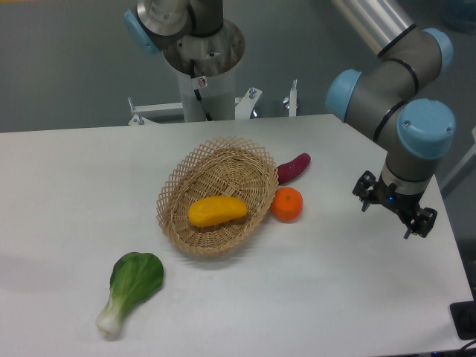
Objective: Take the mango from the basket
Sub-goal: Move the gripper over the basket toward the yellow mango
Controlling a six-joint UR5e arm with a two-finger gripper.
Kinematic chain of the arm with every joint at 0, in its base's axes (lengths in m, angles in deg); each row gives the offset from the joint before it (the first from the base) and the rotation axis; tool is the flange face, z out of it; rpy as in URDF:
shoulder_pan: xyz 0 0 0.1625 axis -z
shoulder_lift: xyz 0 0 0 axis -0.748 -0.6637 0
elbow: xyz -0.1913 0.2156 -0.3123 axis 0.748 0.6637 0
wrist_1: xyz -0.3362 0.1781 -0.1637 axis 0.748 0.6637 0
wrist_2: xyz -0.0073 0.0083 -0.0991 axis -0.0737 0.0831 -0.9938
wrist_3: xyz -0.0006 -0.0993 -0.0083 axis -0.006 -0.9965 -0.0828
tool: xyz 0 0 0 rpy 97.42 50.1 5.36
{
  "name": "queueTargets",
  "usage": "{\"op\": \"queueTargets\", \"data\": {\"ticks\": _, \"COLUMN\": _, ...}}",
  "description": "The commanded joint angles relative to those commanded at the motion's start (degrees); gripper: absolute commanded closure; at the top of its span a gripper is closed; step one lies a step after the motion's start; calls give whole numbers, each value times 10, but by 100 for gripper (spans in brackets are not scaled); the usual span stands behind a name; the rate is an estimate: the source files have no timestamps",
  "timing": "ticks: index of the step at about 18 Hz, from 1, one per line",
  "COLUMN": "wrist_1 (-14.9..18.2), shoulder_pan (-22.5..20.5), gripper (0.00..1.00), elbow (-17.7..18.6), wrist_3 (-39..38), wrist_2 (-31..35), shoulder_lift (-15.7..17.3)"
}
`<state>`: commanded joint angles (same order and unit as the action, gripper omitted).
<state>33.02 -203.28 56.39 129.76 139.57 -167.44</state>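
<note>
The basket (217, 195) is woven wicker, light tan and rough, with an open lattice rim. The mango (216, 211) in it has a smooth, slightly waxy yellow-orange skin. The orange (287, 204) looks finely dimpled with a soft sheen, and the sweet potato (293, 168) has a dull purple skin. The bok choy (132, 288) has matt green leaves and a pale, smooth stalk. The worktop (67, 193) is plain matt white. The arm (401, 82) has brushed grey metal with glossy blue plastic caps, and the gripper (394, 203) looks like dark matt metal or plastic.

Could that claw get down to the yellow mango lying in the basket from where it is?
Probably yes. The mango lies uncovered in the shallow basket, with nothing over it. The claw hangs off to the side, holding nothing.
</note>
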Motion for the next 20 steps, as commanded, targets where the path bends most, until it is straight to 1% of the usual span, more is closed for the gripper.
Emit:
{"op": "queueTargets", "data": {"ticks": 4, "wrist_1": -5, "shoulder_pan": 1, "gripper": 0, "elbow": 13, "wrist_3": 0, "wrist_2": 0, "shoulder_lift": 2}}
{"op": "queueTargets", "data": {"ticks": 7, "wrist_1": -5, "shoulder_pan": 0, "gripper": 0, "elbow": 26, "wrist_3": 1, "wrist_2": -1, "shoulder_lift": 10}}
{"op": "queueTargets", "data": {"ticks": 10, "wrist_1": -7, "shoulder_pan": 0, "gripper": 0, "elbow": 47, "wrist_3": 0, "wrist_2": -3, "shoulder_lift": 17}}
{"op": "queueTargets", "data": {"ticks": 14, "wrist_1": -4, "shoulder_pan": 1, "gripper": 0, "elbow": 48, "wrist_3": 0, "wrist_2": -11, "shoulder_lift": 19}}
{"op": "queueTargets", "data": {"ticks": 16, "wrist_1": -3, "shoulder_pan": 2, "gripper": 0, "elbow": 54, "wrist_3": -14, "wrist_2": -11, "shoulder_lift": 27}}
{"op": "queueTargets", "data": {"ticks": 18, "wrist_1": 1, "shoulder_pan": 4, "gripper": 0, "elbow": 55, "wrist_3": -20, "wrist_2": -23, "shoulder_lift": 32}}
{"op": "queueTargets", "data": {"ticks": 20, "wrist_1": 0, "shoulder_pan": 17, "gripper": 0, "elbow": 69, "wrist_3": -27, "wrist_2": -44, "shoulder_lift": 40}}
